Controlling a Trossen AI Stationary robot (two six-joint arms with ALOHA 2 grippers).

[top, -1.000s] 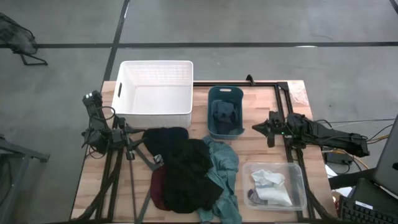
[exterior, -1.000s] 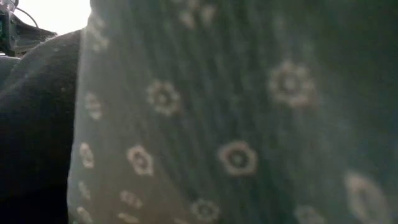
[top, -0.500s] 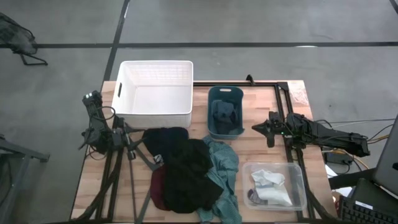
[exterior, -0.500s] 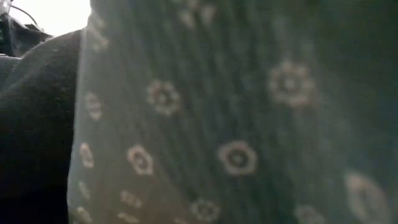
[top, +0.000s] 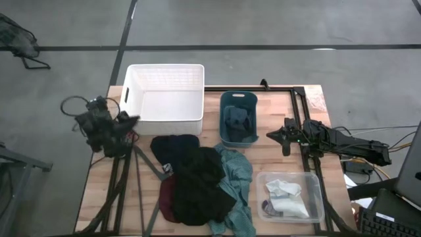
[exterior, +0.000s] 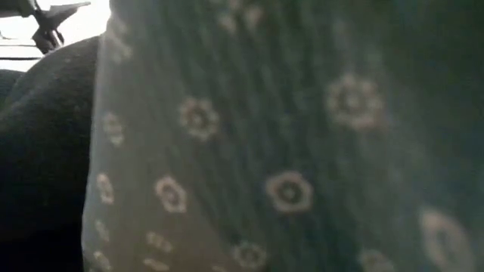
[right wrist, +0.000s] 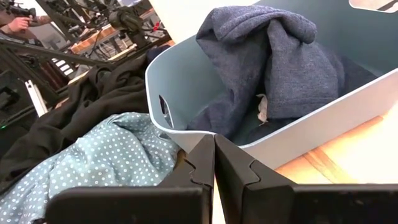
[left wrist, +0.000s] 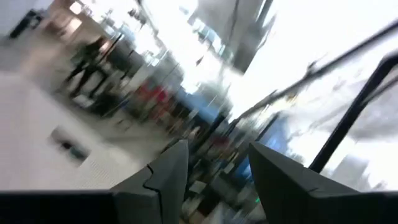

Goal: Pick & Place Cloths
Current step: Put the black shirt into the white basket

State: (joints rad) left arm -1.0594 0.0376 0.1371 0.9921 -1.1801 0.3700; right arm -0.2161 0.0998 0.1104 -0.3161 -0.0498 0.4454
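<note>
While both arms hang clear of the fabric, the wooden slatted counter (top: 276, 161) carries everything: largest is the rigid white plastic bin (top: 164, 99) at the far left side, nothing visible inside it. Next, the pile of cloths in the counter's middle near edge: a large black soft garment (top: 200, 181) on top, a maroon cloth (top: 166, 201) peeking out at its left near side, and a teal green dotted cloth (top: 238, 172) touching its right side, running down toward the counter's near edge; in the low view that teal green cloth fills nearly the whole picture, with the black garment at its left. Beside the white bin stands the smaller teal plastic bin (top: 238, 118) holding a crumpled dark navy cloth (top: 237, 122); the right wrist view shows it heaped inside, with the teal cloth just outside the bin wall. A clear plastic bin (top: 289, 195) at the near right holds small white and grey cloths (top: 284, 196). The right pincer (top: 271, 136) sits just right of the teal bin, low over the counter, fingers pressed together, holding nothing. The left pincer (top: 131, 120) hovers at the counter's left edge beside the white bin's near corner, tips pointing toward it, fingers apart with a clear gap, nothing between them.
</note>
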